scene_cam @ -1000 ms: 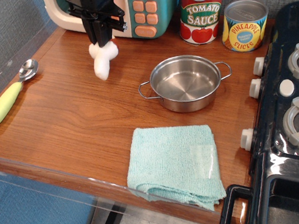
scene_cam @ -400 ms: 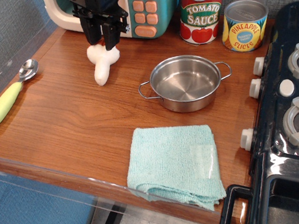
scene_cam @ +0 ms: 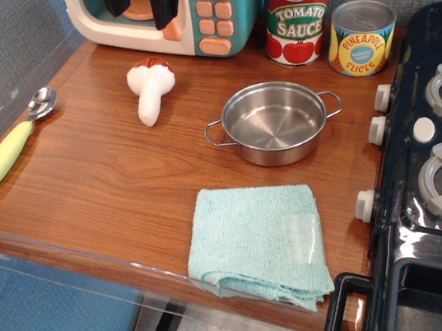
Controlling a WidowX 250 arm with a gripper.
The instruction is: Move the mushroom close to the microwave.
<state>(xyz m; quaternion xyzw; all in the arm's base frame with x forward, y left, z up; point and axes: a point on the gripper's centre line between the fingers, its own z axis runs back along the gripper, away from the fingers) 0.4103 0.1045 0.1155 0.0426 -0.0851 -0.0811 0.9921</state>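
- Gripper [scene_cam: 143,2]: positioned at the top of the view in front of the microwave [scene_cam: 218,8] door; the two dark fingers stand apart, released, gripping nothing
- Mushroom [scene_cam: 149,89]: lies on its side on the table [scene_cam: 107,182], below and clear of the jaws, not touching them; cap end points toward the microwave, stem end points away from it
- Mushroom-to-microwave relation: near the front face, with a strip of bare wood between them
- To the right of the jaws and lower: steel pot [scene_cam: 274,122], well apart from the mushroom
- To the left of the jaws and lower: spoon [scene_cam: 11,143], close to the table's left edge
- Bare wood surrounds the mushroom on all sides
- Farthest below the jaws: folded cloth [scene_cam: 258,243] at the table's front edge
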